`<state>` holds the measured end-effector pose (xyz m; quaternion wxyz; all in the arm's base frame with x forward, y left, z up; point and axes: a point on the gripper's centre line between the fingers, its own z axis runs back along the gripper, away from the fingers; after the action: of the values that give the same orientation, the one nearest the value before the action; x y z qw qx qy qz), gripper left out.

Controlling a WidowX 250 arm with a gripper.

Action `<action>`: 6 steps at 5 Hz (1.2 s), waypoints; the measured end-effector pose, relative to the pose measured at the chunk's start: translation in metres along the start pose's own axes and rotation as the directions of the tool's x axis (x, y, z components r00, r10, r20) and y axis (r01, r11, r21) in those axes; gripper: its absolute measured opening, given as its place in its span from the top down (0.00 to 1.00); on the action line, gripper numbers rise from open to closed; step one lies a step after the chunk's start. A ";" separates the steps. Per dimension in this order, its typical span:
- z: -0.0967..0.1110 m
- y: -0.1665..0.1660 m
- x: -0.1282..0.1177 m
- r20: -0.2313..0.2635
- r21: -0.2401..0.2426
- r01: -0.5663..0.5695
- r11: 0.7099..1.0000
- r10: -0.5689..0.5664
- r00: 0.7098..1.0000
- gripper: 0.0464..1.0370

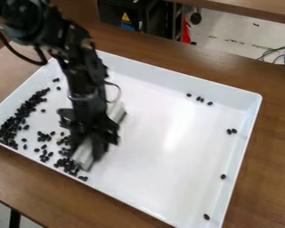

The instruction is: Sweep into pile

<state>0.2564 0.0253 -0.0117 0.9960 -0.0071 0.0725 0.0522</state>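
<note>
Dark beans lie massed at the left end of the white tray, with strays near its far and right walls. The tool is clamped on a pale bar, beside the nearer beans. The tray rests on the brown counter

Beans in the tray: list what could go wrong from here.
The beans massed along the tray's left side might be pushed up its wall and spill.
The strays by the right wall, far from the bar, could be missed.
The bar sticks out on both sides of the tool, so it may twist.
</note>
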 end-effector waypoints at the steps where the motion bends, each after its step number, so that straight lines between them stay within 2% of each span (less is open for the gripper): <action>1: 0.001 0.045 0.008 -0.006 -0.004 -0.050 0.999 0.050 0.999 0.68; 2: 0.002 0.094 0.004 -0.025 0.013 -0.136 0.991 0.136 0.990 0.68; 3: 0.000 0.140 -0.012 -0.056 0.036 -0.200 0.979 0.202 0.978 0.68; 5: 0.006 0.139 -0.017 -0.060 0.059 -0.175 0.983 0.178 0.982 0.68; 6: 0.009 0.110 -0.008 -0.071 0.023 -0.140 0.990 0.141 0.987 0.68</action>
<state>0.2379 0.1344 -0.0026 0.9866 0.0051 0.1093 0.1212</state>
